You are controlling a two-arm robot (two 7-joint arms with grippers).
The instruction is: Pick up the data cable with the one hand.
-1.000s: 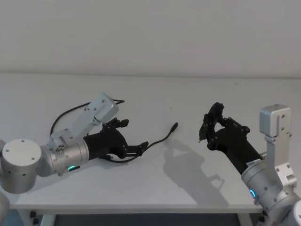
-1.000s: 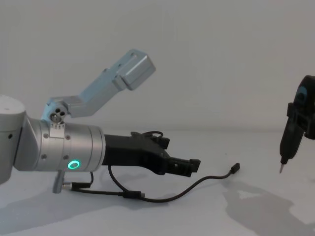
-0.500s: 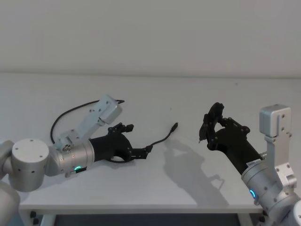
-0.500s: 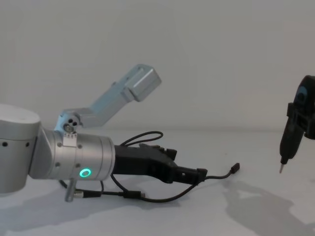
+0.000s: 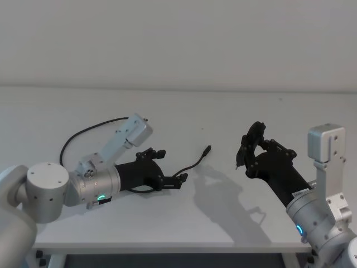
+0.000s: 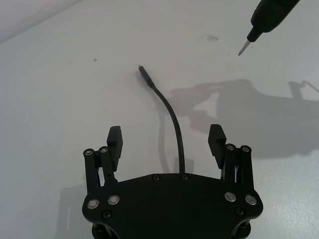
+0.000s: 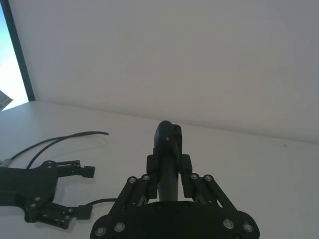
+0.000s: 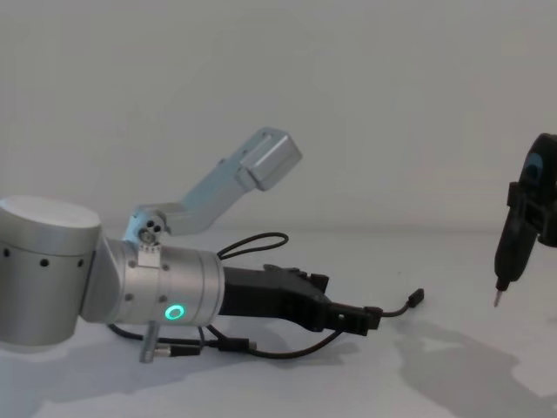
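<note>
black data cable (image 6: pixel 175 124) laid on table (image 5: pixel 167 106), threaded lengthwise between spread fingers of left pincer (image 6: pixel 166 133), plug end (image 6: pixel 143 70) pointed ahead. left arm judged nearer; right pincer (image 5: pixel 251 146) parked apart, clamped on pointed tool (image 8: pixel 509 248).

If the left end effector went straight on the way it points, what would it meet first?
The left end effector would likely meet the data cable, which runs forward between its open fingers to the plug.

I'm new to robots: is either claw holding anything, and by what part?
The left claw holds nothing: its fingers stand open either side of the data cable. The raised right claw grips a black pointed tool by its upper part.
</note>
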